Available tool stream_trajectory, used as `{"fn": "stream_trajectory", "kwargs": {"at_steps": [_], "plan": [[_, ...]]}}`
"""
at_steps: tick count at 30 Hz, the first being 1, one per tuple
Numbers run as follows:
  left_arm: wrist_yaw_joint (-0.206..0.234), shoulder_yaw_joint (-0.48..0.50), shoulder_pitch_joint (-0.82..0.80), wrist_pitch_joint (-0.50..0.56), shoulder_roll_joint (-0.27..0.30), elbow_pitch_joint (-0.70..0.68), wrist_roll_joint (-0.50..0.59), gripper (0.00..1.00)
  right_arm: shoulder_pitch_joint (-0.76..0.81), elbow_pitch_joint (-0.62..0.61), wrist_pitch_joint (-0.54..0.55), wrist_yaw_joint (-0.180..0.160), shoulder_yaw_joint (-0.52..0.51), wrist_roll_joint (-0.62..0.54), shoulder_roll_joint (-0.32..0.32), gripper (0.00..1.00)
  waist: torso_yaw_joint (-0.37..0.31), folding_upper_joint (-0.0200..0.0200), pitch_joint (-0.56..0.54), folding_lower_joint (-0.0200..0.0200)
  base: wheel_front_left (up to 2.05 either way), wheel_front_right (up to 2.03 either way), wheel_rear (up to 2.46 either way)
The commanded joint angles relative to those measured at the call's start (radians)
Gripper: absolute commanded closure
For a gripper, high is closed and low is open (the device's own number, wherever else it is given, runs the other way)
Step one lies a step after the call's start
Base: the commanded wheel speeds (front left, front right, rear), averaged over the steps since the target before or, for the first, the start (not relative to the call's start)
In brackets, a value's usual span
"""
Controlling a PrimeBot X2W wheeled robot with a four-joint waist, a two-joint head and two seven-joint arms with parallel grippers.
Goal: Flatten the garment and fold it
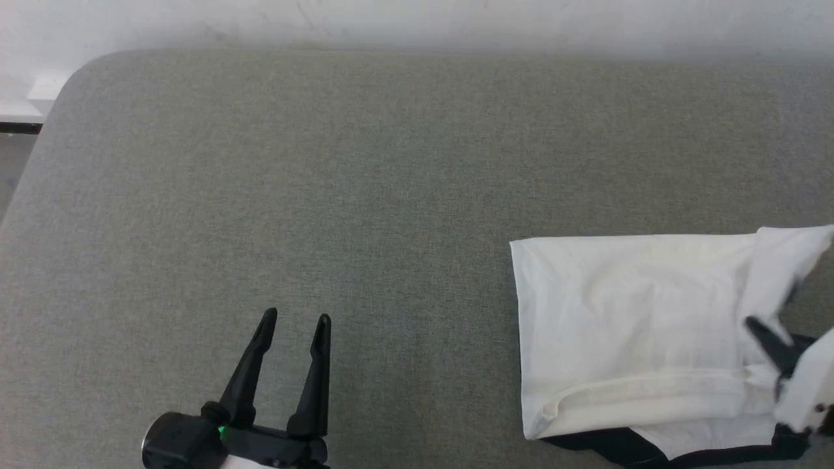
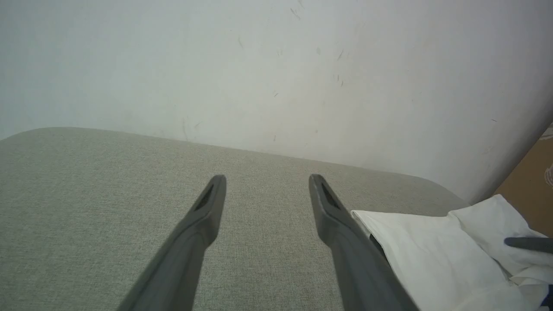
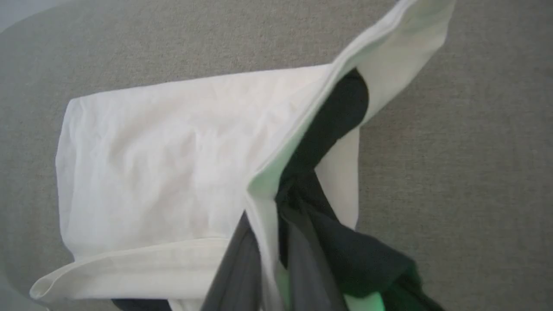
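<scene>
Left gripper [image 1: 297,317]: at the near left, fingers spread wide with nothing between them. It sits over bare cushion, well clear of the cloth, probably parked so the other arm has room to work.
Right gripper [image 3: 268,233]: at the near right, fingers drawn narrow and pinching an edge of the garment. The white edge runs up from between the fingers, lifted off the surface. The pinch probably serves to carry that layer across or pull it taut.
Black sleeve [image 3: 341,108]: bunched under the lifted white edge beside the pinch, and showing again as a dark strip along the near hem. It appears tucked inside the layers rather than laid out.
Garment [image 1: 625,306]: on the right half of the surface. Its white body is already doubled into a rough rectangle with a straight left edge and a rolled near fold. The right end is raised, so the fold looks unfinished.
Grey cushion [image 1: 326,163]: a broad woven top that supports the garment.
Wall [image 1: 417,19]: pale and scuffed, behind the far edge.
</scene>
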Motion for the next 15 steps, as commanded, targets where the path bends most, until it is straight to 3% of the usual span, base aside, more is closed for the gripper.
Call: {"fn": "stream_trajectory", "kwargs": {"at_steps": [1,8,15], "plan": [[-0.005,-0.001,-0.003,-0.005,-0.001,0.002,-0.009,0.00,0.011,-0.015,0.009,-0.001,0.012,0.009,0.005,1.00,0.001,0.0000,-0.001,0.0001,0.00,0.00,0.00],[-0.007,-0.015,-0.008,-0.005,-0.005,0.012,-0.014,0.00,0.041,-0.149,0.109,-0.001,0.154,0.026,0.044,1.00,0.013,0.0000,-0.003,0.0001,0.00,0.00,0.00],[-0.011,-0.024,-0.013,-0.005,-0.002,0.025,-0.022,0.00,0.012,-0.154,0.128,-0.001,0.272,-0.003,0.087,1.00,0.041,0.0000,-0.007,0.0001,0.00,0.00,0.00]]}}
